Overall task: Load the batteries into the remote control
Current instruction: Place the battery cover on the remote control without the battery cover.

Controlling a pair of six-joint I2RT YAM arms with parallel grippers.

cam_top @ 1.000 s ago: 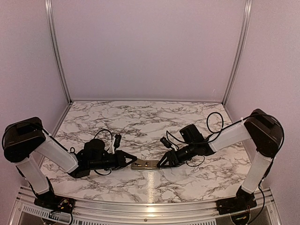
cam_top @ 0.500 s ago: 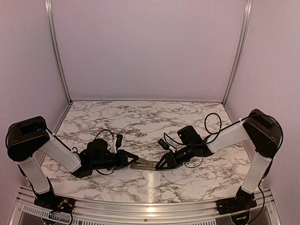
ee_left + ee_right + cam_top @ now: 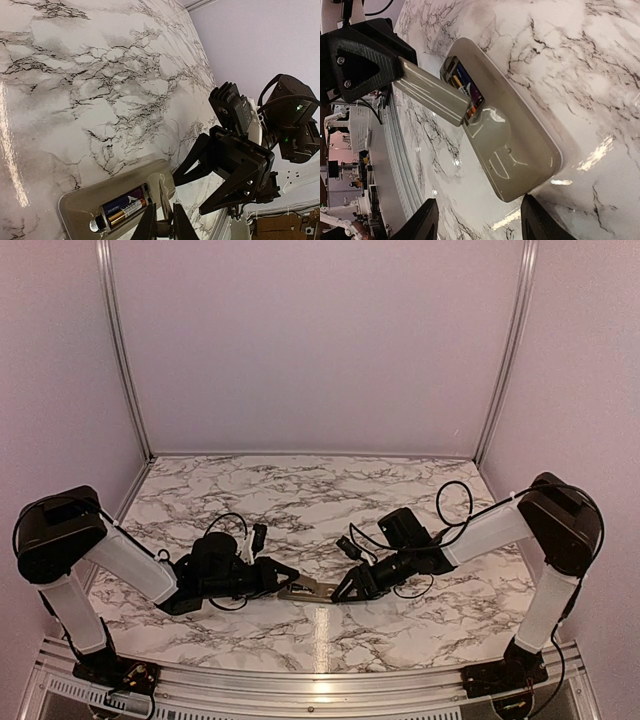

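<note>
The remote control (image 3: 312,589) lies back-up on the marble table between my two grippers. In the left wrist view its grey-tan back (image 3: 95,197) shows an open recess with two batteries (image 3: 120,209) lying side by side in it. My left gripper (image 3: 164,206) is shut on the flat grey cover plate (image 3: 164,196), held edge-on at the recess end. In the right wrist view the cover plate (image 3: 432,92) slants over the batteries (image 3: 462,82) and the remote (image 3: 510,140). My right gripper (image 3: 480,222) is open, one fingertip against the remote's near end, the other off to the side.
The marble table (image 3: 300,500) stands inside pale walls with metal corner posts (image 3: 120,350). A metal rail (image 3: 320,680) runs along the near edge. Loose black cables (image 3: 455,502) loop off the right arm.
My left gripper has moved right with the cover plate, up to the remote's recess. My right gripper has shifted slightly left toward the remote's other end.
</note>
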